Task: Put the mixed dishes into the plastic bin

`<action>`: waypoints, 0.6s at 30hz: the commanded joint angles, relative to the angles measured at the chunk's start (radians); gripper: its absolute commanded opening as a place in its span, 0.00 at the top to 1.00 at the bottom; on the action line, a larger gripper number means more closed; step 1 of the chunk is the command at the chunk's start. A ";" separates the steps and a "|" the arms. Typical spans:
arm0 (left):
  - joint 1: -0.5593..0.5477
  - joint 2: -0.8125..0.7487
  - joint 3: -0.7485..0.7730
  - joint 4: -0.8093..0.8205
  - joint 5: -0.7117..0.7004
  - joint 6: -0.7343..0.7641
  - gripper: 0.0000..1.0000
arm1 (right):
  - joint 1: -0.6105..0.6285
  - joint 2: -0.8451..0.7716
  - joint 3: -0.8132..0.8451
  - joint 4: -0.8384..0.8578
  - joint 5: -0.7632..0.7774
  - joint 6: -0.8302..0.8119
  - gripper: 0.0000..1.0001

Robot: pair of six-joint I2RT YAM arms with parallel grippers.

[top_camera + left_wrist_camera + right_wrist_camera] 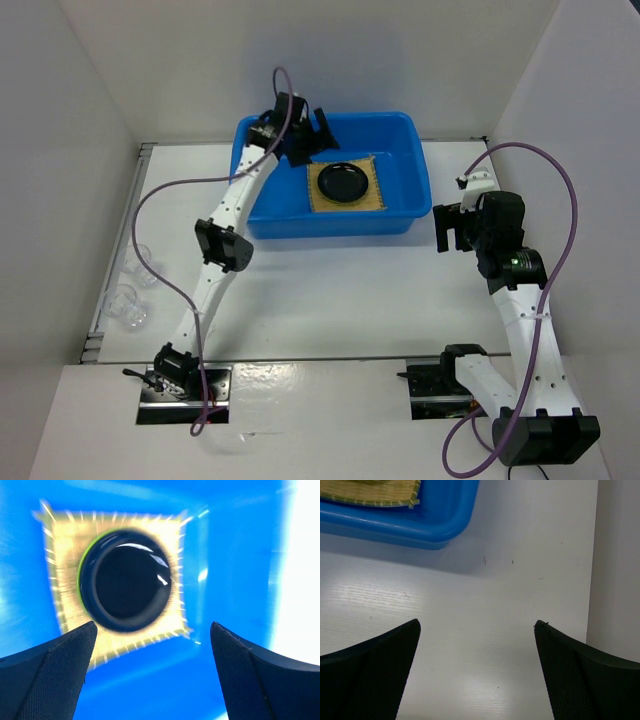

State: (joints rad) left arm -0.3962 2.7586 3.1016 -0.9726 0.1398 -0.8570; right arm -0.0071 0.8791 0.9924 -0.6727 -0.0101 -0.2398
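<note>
Your mat [320,197] lies flat in the bin [330,222] with the black plate [342,181] centred on it, and only the left wrist view shows the green plate [81,567], a thin rim peeking from under the black one. The left end effector [152,626] hovers over that stack, spread wide and empty, so the stack looks delivered and your next move calls for a reach to the two cups [128,312] at the left edge of the tabletop [350,290], which only the top view shows. The right end effector [477,624], also spread and empty, hangs over tabletop just beside the bin's corner.
</note>
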 commanded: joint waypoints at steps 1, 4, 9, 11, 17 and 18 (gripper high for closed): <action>0.000 -0.296 0.035 -0.088 -0.141 0.151 0.00 | -0.005 -0.025 -0.012 0.044 0.006 0.010 0.01; 0.026 -0.434 -0.054 -0.232 -0.291 0.213 0.00 | -0.005 -0.043 -0.012 0.053 0.006 0.010 0.01; 0.036 -0.677 -0.410 -0.274 -0.604 0.250 0.00 | -0.005 -0.065 -0.012 0.053 0.006 0.010 0.01; 0.036 -0.750 -0.554 -0.275 -0.838 0.236 0.00 | -0.005 -0.065 -0.012 0.053 0.006 0.010 0.01; 0.157 -1.040 -1.235 -0.198 -1.003 0.061 0.00 | -0.005 -0.074 -0.012 0.053 0.006 0.010 0.01; 0.202 -1.088 -1.317 -0.114 -1.014 0.087 0.00 | -0.005 -0.074 -0.012 0.053 0.006 0.010 0.01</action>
State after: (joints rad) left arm -0.2657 1.8000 1.9610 -1.1442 -0.7181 -0.7376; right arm -0.0074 0.8204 0.9871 -0.6689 -0.0105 -0.2390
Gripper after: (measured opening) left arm 0.998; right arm 0.990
